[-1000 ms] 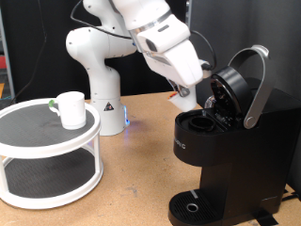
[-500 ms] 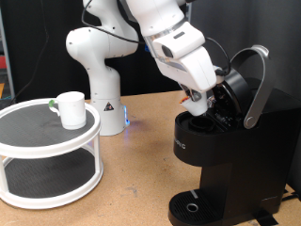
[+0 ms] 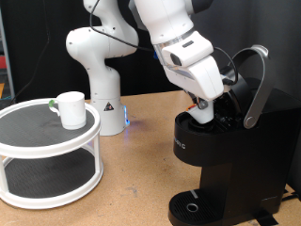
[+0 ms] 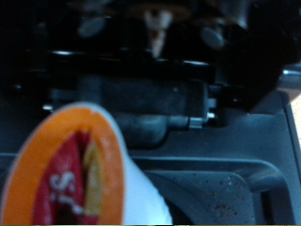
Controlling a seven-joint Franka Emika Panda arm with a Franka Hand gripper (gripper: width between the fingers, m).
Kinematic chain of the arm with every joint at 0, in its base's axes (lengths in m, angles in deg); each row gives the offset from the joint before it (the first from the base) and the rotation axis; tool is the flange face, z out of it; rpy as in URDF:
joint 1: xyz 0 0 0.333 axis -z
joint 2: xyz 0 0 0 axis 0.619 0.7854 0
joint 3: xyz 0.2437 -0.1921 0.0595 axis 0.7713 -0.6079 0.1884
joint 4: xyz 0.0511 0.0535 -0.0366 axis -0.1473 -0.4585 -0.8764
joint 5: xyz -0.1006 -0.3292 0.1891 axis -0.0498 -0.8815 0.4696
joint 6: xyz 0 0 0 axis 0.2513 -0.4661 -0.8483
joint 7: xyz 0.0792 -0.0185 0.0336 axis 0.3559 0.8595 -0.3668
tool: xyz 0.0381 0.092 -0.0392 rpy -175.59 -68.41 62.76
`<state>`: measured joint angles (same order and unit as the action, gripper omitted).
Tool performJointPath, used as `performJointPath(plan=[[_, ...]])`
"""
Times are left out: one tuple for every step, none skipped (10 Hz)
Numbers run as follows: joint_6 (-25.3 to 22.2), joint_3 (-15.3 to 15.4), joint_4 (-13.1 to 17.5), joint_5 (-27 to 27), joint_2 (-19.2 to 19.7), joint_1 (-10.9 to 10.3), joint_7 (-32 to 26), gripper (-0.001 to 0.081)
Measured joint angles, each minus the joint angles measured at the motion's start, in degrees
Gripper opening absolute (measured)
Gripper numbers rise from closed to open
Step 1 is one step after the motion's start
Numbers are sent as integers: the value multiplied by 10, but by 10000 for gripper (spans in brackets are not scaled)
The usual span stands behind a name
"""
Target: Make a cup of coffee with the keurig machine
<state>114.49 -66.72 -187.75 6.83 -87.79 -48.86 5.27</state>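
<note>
- Here, in the exterior view, the keurig machine (image 3: 226, 151) stands at the exterior view's right with its silver-grey lid handle (image 3: 256, 87) swung up and the brew chamber open.
- The gripper (image 3: 204, 112) is lowered right at the mouth of that open chamber, with the white arm (image 3: 179, 47) reaching in from the exterior view's top.
- A small pod (image 3: 204, 118) with an orange-red mark shows at the fingertips, just above the chamber opening; it appears pinched there, though the fingers themselves are too small to make out clearly.
- The cup (image 3: 70, 108) sits apart from all this, upright on the top tier of a round white two-tier stand (image 3: 49, 155) at the exterior view's left, handle turned to the exterior view's left.
- The round drip tray (image 3: 193, 205) at the machine's base has nothing standing on it.
- The robot's white base (image 3: 99, 80) stands behind, between stand and machine, on the wooden table (image 3: 132, 179).
- In the wrist view, the pod (image 4: 80, 169) fills the near foreground, blurred, its orange lid with red and yellow marking facing the camera and its white side wall beside it.
- Behind it lie the dark inner parts of the keurig machine (image 4: 179, 104); the fingers are not distinguishable there, so the grip rests on the exterior view's evidence.
</note>
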Motion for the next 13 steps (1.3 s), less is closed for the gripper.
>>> performJointPath(plan=[[3,0,1,0,3,0,3,99],[5,0,3,-2,7,0,5,99],[6,0,5,-6,12,1,7,99],[6,0,5,-10,18,1,7,99],[6,0,7,-11,20,1,7,99],[6,1,7,-14,21,1,7,99],[6,1,8,-19,21,1,7,99],[6,2,8,-23,22,1,8,99],[6,3,9,-27,22,1,11,99],[6,3,9,-29,23,1,16,99],[6,4,9,-31,23,1,18,99],[6,4,9,-32,25,2,18,261],[6,4,8,-32,30,4,18,393]])
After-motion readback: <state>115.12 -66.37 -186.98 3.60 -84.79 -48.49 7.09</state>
